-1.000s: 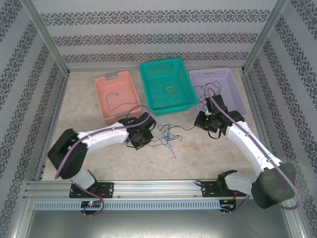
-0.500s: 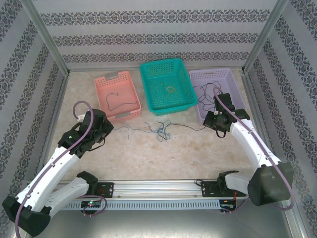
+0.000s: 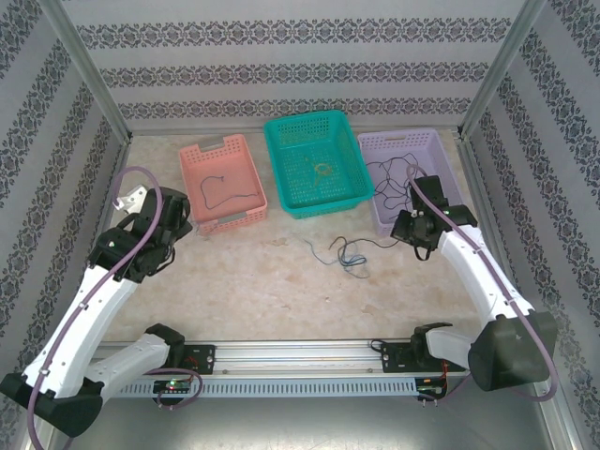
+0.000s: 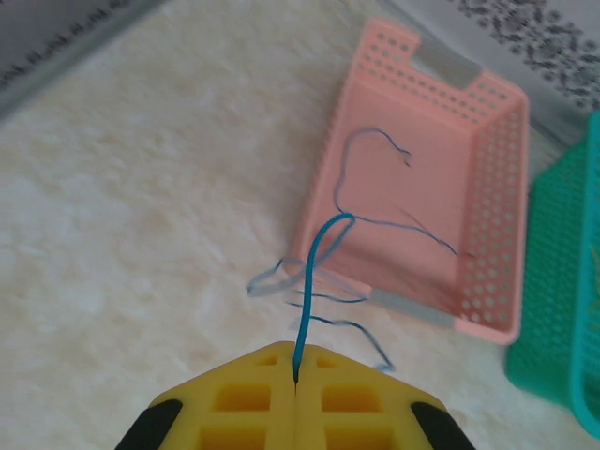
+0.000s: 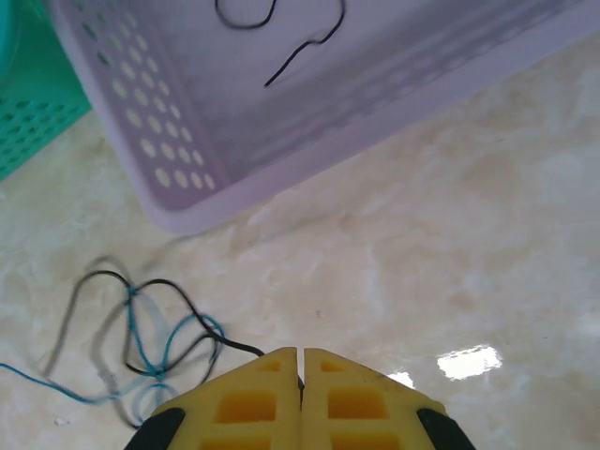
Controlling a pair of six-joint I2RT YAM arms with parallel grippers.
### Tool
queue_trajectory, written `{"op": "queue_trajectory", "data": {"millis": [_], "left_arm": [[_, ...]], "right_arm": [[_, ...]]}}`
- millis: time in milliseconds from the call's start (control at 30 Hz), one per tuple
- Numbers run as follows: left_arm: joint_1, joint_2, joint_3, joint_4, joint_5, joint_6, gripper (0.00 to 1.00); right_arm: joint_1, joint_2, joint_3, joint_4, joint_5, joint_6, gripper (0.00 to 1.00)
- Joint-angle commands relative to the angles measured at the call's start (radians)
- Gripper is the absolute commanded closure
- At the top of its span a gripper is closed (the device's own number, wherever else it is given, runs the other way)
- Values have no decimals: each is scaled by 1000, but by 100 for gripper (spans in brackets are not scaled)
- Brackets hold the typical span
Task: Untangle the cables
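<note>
My left gripper [image 4: 296, 354] is shut on a blue cable [image 4: 307, 281]. That cable rises from the jaws and loops down onto the table beside the pink basket [image 4: 487, 216]. In the top view the left gripper [image 3: 176, 223] sits at the left, near that basket's front corner. My right gripper [image 5: 300, 356] is shut on a black cable [image 5: 239, 349], which runs left into a small knot of black and blue cables [image 5: 141, 352]. From above, this knot [image 3: 347, 253] lies mid-table, left of the right gripper [image 3: 409, 232].
Three baskets stand in a row at the back. The pink basket [image 3: 202, 164] holds a thin dark cable [image 3: 220, 190]. The teal basket [image 3: 281, 150] holds a yellowish cable [image 3: 323, 169]. The purple basket [image 3: 441, 164] holds black cables [image 3: 389, 173]. Metal frame posts and patterned walls enclose the table.
My left arm has swung from mid-table out to the left, drawing the blue cable with it. The remaining knot has shrunk and slid right toward the right gripper, which edged back.
</note>
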Motion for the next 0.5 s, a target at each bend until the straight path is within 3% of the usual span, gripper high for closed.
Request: {"op": "queue_trajectory", "data": {"millis": [0, 100, 233, 467], "left_arm": [[18, -1, -4, -19, -35, 89, 100], [18, -12, -46, 137, 141, 132, 100], [18, 6, -20, 157, 279, 133, 100], [18, 93, 151, 42, 442, 64, 100]], "right_arm": [[-21, -29, 31, -35, 35, -37, 100], [-20, -24, 24, -20, -8, -40, 100], [-20, -25, 31, -32, -31, -41, 100], [2, -91, 93, -88, -33, -2, 54]]}}
